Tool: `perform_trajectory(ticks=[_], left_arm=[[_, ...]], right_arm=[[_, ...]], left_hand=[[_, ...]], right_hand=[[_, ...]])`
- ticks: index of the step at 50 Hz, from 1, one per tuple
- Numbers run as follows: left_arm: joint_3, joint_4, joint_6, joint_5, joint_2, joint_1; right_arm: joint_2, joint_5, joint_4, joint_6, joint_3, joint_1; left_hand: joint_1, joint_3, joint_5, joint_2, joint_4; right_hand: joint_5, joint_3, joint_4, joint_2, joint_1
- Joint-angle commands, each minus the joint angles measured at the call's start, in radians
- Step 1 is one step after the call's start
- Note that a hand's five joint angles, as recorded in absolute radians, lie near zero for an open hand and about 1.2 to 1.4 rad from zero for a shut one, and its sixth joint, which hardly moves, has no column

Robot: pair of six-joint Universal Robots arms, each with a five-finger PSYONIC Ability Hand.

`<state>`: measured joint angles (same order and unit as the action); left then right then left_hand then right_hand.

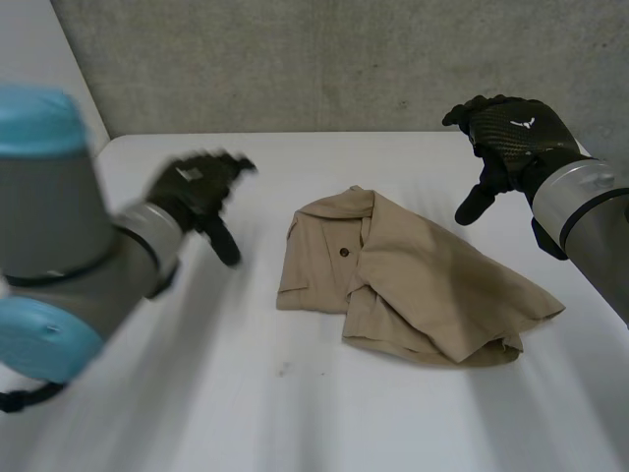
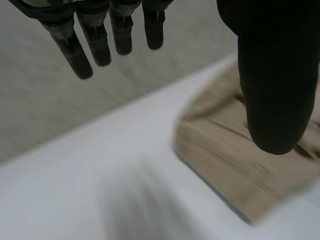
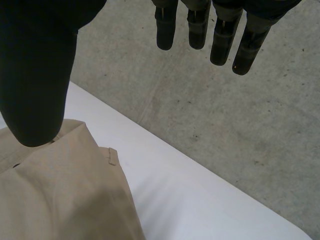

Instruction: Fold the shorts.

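Observation:
Tan shorts (image 1: pixel 403 280) lie folded over in a loose bundle on the middle of the white table (image 1: pixel 295 413), a dark button showing near the waistband. My left hand (image 1: pixel 197 192) hovers open above the table, left of the shorts and apart from them. Open too, my right hand (image 1: pixel 511 138) hangs above the far right of the table, beyond the shorts' right side. The left wrist view has the shorts (image 2: pixel 240 160) under the thumb (image 2: pixel 277 75), with straight fingers (image 2: pixel 90 42) held off the cloth. From the right wrist, the waistband end (image 3: pixel 65 190) lies below the thumb (image 3: pixel 37 75).
A grey concrete wall (image 1: pixel 344 59) stands behind the table's far edge. Bare white tabletop stretches in front of the shorts and to both sides.

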<state>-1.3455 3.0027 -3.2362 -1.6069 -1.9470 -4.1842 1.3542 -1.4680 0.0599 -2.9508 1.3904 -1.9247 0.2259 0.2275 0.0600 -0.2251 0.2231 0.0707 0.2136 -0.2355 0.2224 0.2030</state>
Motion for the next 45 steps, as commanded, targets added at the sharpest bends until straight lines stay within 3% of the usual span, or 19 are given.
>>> perform_trajectory(ticks=[1, 4, 8, 22, 38, 45], left_arm=[[0.051, 0.045, 0.001, 0.004, -0.233, 0.128], [0.08, 0.082, 0.0, 0.004, -0.3, 0.131], [0.133, 0.131, -0.014, 0.002, -0.371, 0.133], [0.261, 0.165, -0.221, -0.002, -0.521, 0.136], [0.305, 0.272, -0.231, -0.002, -0.553, 0.131], [0.341, 0.278, -0.229, -0.001, -0.567, 0.119]], right_arm=[[0.0, 0.0, 0.0, 0.001, 0.002, 0.0], [0.002, 0.0, -0.002, 0.002, 0.006, 0.0], [0.002, 0.0, -0.003, 0.019, 0.01, -0.005], [-0.003, -0.003, -0.002, 0.113, 0.032, -0.013], [-0.032, -0.003, -0.012, 0.114, 0.038, -0.014], [-0.033, -0.003, -0.012, 0.114, 0.039, -0.013]], left_hand=[[0.451, 0.449, 0.442, -0.452, 0.454], [0.461, 0.459, 0.452, -0.461, 0.463], [0.152, 0.151, 0.144, -0.153, 0.155], [0.178, 0.177, 0.17, -0.179, 0.181], [0.627, 0.626, 0.619, -0.628, 0.63], [0.991, 0.99, 0.983, -0.992, 0.994]], right_hand=[[-0.071, -0.039, 0.061, -0.048, -0.028], [-0.071, -0.039, 0.061, -0.048, -0.028], [-0.071, -0.039, 0.061, -0.048, -0.028], [-0.071, -0.039, 0.061, -0.048, -0.028], [-0.071, -0.039, 0.061, -0.048, -0.028], [-0.071, -0.039, 0.061, -0.048, -0.028]])
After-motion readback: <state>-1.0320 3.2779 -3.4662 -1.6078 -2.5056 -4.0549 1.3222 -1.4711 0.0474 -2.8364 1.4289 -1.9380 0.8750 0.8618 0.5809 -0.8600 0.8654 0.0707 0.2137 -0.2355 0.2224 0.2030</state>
